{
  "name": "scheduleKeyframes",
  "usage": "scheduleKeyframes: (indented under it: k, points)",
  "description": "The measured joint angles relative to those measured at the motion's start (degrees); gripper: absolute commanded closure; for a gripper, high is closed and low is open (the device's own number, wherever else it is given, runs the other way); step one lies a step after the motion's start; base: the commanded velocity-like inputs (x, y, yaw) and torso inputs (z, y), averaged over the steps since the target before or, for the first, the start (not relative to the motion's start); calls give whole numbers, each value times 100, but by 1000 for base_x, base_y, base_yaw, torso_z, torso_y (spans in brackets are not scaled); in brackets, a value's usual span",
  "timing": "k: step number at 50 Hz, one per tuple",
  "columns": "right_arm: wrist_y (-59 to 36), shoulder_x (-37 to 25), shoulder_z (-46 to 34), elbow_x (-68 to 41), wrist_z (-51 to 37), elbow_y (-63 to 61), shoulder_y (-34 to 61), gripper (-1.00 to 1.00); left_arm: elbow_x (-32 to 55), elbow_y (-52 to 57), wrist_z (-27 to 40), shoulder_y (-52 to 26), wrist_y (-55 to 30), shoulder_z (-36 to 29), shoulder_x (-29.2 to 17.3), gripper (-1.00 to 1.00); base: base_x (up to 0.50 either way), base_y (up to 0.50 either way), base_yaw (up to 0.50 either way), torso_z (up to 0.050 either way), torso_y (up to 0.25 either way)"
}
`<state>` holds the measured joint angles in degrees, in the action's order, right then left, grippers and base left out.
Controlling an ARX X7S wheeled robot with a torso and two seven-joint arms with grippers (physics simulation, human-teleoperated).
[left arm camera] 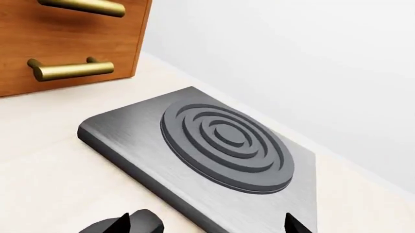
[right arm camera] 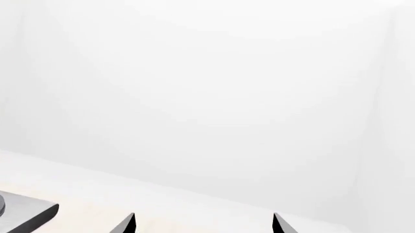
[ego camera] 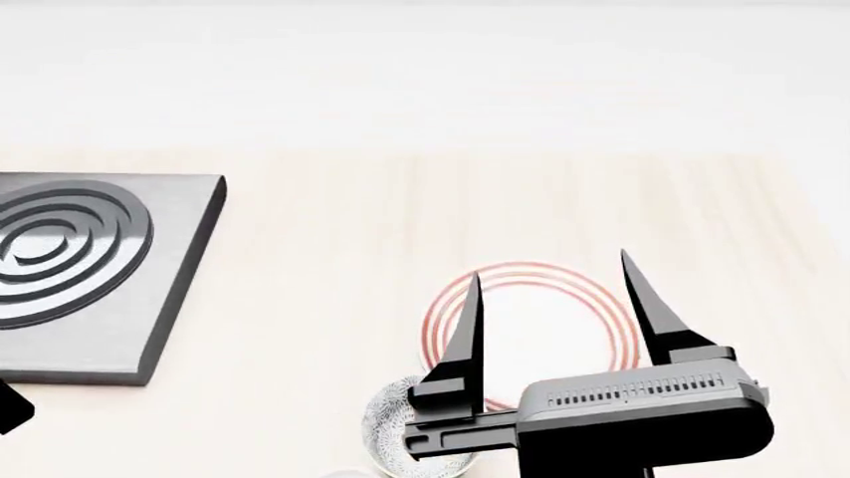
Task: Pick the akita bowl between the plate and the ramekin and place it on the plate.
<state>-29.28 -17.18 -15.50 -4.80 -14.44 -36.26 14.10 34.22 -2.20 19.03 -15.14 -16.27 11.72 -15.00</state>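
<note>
Your right gripper (ego camera: 551,294) is hovering w/ fingers spread wide and nothing between them, framing the red-ringed plate (ego camera: 584,289) from above. The akita bowl (ego camera: 396,430) is sitting on the counter just beside the plate's near-left edge, partly hidden by the gripper body; the ramekin isn't clearly visible. You're likely needing to pull back and left, centre over the bowl's rim, then lower.

The left gripper (left arm camera: 207,224) is showing only its tips, apart, short of the hob (left arm camera: 224,145). The head view alone is showing bowl and plate; the left wrist view adds wooden drawers (left arm camera: 65,43); the right wrist view is mostly showing blank wall.
</note>
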Motion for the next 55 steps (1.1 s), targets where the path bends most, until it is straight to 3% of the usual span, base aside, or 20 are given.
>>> scheduleKeyframes:
  k: [8, 25, 55]
  points:
    - [-8, -10, -8, -12, -20, -2, 4, -100, 11, -11, 3, 1, 16, -11, -9, -100, 12, 0, 0, 0, 0]
    - [49, 51, 15, -142, -33, 341, 25, -100, 31, -28, 17, 0, 43, -38, -26, -100, 345, 0, 0, 0, 0]
    - [-440, 292, 115, -610, -70, 798, 196, -100, 75, -58, 57, -1, 75, -69, -51, -100, 23, 0, 0, 0, 0]
